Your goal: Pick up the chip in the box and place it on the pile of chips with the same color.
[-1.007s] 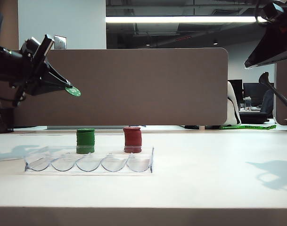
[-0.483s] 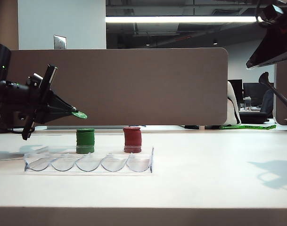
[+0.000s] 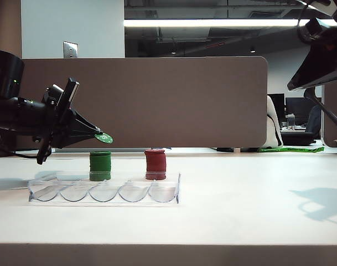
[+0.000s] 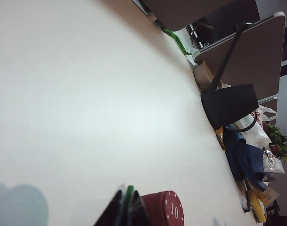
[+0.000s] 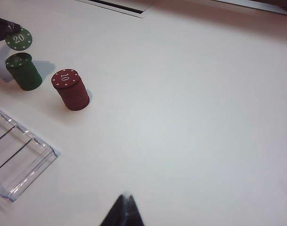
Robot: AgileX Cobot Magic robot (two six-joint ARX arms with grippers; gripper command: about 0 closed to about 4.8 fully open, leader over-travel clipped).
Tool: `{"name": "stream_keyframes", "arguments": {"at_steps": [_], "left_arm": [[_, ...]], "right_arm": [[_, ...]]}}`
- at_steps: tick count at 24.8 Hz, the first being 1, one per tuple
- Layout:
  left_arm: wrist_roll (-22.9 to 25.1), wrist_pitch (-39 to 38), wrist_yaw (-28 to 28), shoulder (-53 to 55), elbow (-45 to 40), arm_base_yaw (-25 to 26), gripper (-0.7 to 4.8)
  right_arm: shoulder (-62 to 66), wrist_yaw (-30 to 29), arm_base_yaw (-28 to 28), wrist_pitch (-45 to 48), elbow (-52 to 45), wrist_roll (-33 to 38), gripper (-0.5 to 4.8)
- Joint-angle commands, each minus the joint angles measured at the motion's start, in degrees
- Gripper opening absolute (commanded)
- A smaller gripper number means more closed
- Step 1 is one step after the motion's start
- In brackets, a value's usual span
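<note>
A wide, smooth white table (image 3: 240, 188) runs back to a matte brown partition (image 3: 157, 100) under a ceiling strip light. Near the front lies the box (image 3: 104, 192), a long clear plastic tray with five scalloped grooves, nothing in them. Behind it stand two ribbed cylinders: the pile of chips (image 3: 100, 165), green, and a red stack (image 3: 155, 164) beside it. The left gripper (image 3: 99, 136) hovers just above the green pile, its fingers pinching the chip (image 3: 104, 137), a thin green disc tilted in the air. The right gripper (image 5: 125, 200) hangs high at the right, fingers pressed together on nothing.
</note>
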Motion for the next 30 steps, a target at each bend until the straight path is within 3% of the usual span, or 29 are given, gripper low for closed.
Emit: {"name": "stream_keyframes", "arguments": {"at_steps": [1,12,30], "left_arm": [[0.6,-1.3,0.1,-0.1,0.2,-0.1,-0.05],[3.0,-5.2,1.6,-0.2,0.2,0.0,-0.05],[3.0,-5.5,7.5,-0.2,0.2,1.5,-0.05]], "right_arm": [[-0.2,0.1,0.0,1.7,0.2,-0.1,-0.01],[-0.2,0.1,0.0,2.1,0.2,-0.1,-0.01],[-0.2,0.1,0.0,2.1,0.2,-0.1,-0.01]]}}
